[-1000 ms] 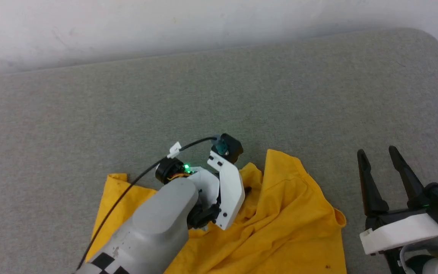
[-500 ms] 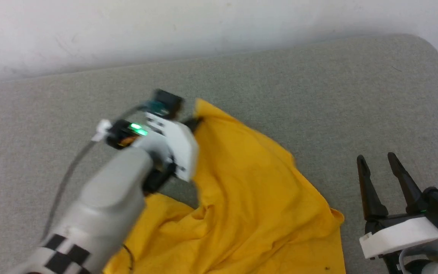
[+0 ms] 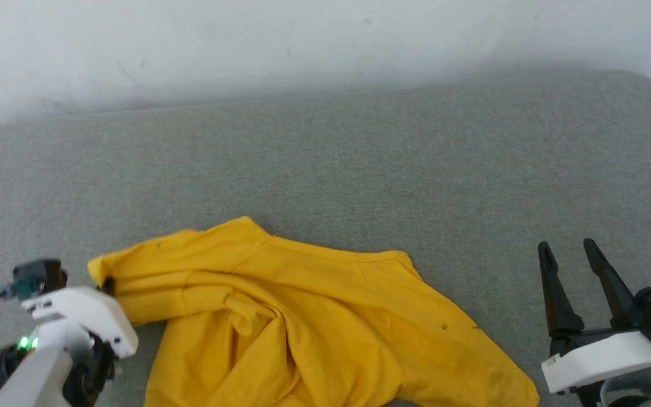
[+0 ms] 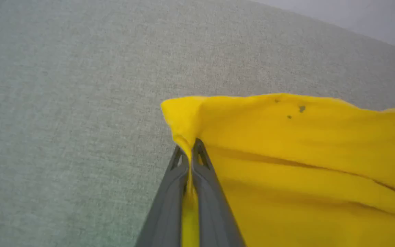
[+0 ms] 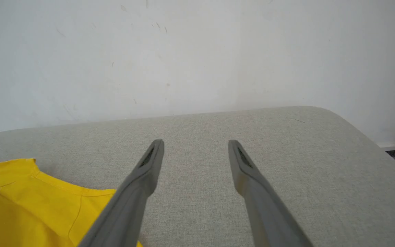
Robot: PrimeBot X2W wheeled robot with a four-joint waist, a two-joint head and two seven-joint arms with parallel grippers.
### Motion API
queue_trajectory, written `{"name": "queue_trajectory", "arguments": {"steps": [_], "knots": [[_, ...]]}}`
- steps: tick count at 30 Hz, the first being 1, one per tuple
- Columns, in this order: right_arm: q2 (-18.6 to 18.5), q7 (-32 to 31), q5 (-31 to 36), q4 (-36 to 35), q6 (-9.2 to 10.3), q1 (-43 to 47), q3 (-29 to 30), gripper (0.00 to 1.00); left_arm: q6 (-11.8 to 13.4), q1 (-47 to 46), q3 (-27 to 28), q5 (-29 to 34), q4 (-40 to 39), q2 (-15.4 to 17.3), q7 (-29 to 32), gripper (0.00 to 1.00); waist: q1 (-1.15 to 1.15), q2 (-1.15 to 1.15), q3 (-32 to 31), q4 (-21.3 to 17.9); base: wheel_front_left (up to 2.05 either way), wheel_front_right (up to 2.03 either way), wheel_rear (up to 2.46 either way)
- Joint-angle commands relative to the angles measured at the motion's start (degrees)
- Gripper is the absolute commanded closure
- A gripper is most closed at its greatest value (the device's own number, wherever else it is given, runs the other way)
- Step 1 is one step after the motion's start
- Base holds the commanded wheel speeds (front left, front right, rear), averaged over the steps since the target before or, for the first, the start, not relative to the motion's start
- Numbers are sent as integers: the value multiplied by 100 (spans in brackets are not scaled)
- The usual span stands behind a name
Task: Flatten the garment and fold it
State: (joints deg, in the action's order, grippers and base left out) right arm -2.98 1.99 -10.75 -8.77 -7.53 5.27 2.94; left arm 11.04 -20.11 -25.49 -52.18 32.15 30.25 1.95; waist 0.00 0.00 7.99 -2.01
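Note:
The garment (image 3: 314, 316) is a bright yellow T-shirt lying rumpled on the grey padded table (image 3: 325, 169), plain side up, with folds near its middle. My left gripper (image 3: 108, 284) at the lower left is shut on the garment's left edge. In the left wrist view the two fingers (image 4: 170, 192) pinch a yellow fold (image 4: 286, 154) of cloth between them. My right gripper (image 3: 568, 251) stands open at the lower right, apart from the garment, nothing between its fingers (image 5: 142, 178). The garment's corner (image 5: 19, 199) shows at the right wrist view's lower left.
A white wall (image 3: 303, 45) runs behind the table's far edge. The table's rounded right corner (image 5: 338, 120) drops off near a skirting board. Bare grey cloth (image 3: 359, 169) stretches beyond the garment and to its right.
My left gripper closed on the garment, lifted it up and away, then swept left and down, dragging the cloth out leftward. The right gripper kept still. The head camera tilted slightly.

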Motion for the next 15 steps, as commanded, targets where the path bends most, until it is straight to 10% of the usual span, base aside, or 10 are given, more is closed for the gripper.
{"name": "queue_trajectory", "arguments": {"steps": [1,4,5,6,15], "knots": [[11,-25,-2,-48,4,21,13,0,69,183,82,-82,-77,27,-72,100,0,0,9,55,0,0,0],[11,-53,21,-112,4,8,45,0,135,566,182,-252,-333,-58,-182,94,0,0,9,138,0,0,0],[11,-65,29,-129,4,7,49,0,141,653,184,-273,-430,-88,-218,58,0,0,2,165,0,0,0],[11,-79,35,-144,4,10,50,0,151,714,203,-286,-526,-117,-291,0,0,0,-8,189,0,0,0],[11,-211,85,-283,4,125,47,0,446,1059,358,-35,-1553,59,-907,0,0,0,-248,282,0,0,0]]}}
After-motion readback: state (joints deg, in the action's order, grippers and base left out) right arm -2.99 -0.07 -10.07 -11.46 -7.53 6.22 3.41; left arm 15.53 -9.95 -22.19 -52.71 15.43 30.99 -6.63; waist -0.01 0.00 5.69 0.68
